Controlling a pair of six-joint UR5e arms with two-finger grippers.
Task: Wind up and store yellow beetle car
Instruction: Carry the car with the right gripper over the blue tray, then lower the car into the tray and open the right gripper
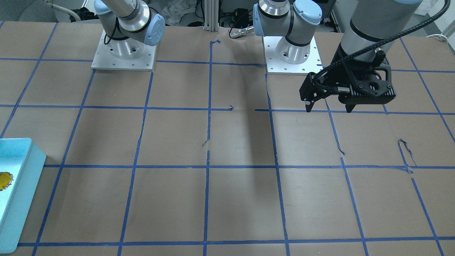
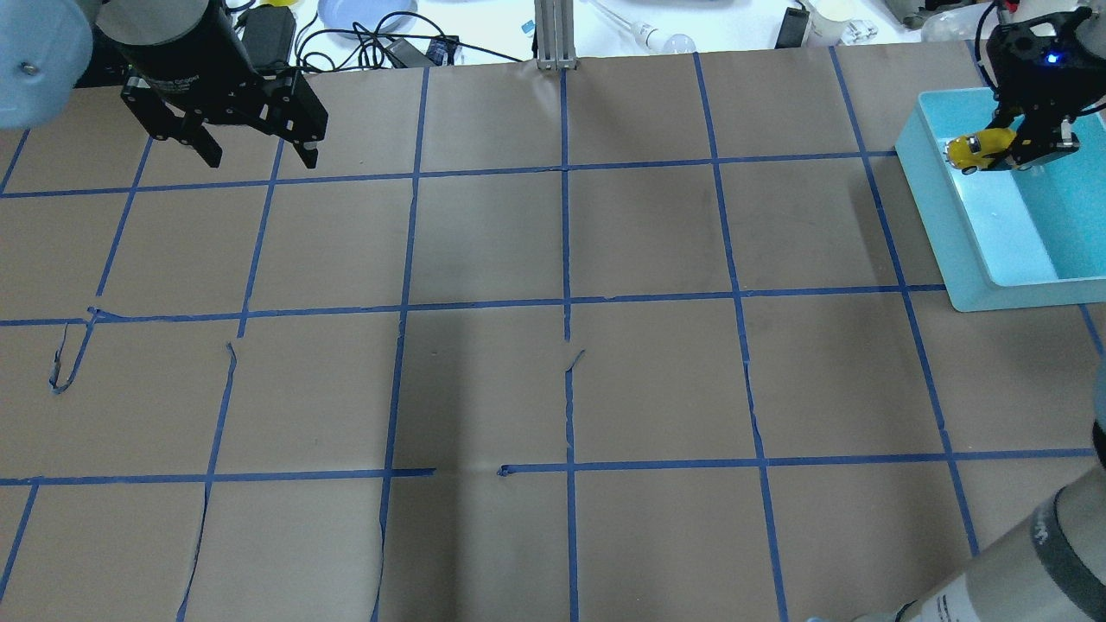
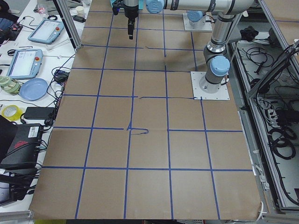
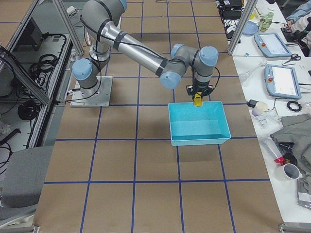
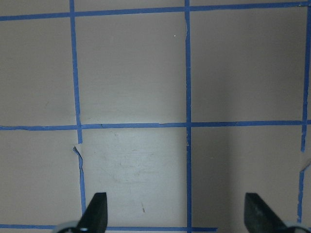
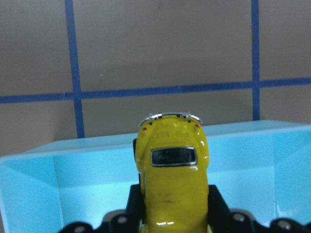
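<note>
Risk: if the right gripper lets go too high or off-centre, the yellow beetle car may bounce or roll vs. the blue bin wall. Car's clamped betw. its fingers, tail past the tips, over the bin interior. Left gripper is spread, empty, well apart.

text: none legible | left-wrist lettering: too small

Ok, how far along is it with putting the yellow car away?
The car is clamped in the right gripper over the blue bin, so pickup is done. Left to do: lower and release it. The left gripper hangs open and empty. Winding can't be judged.
</note>
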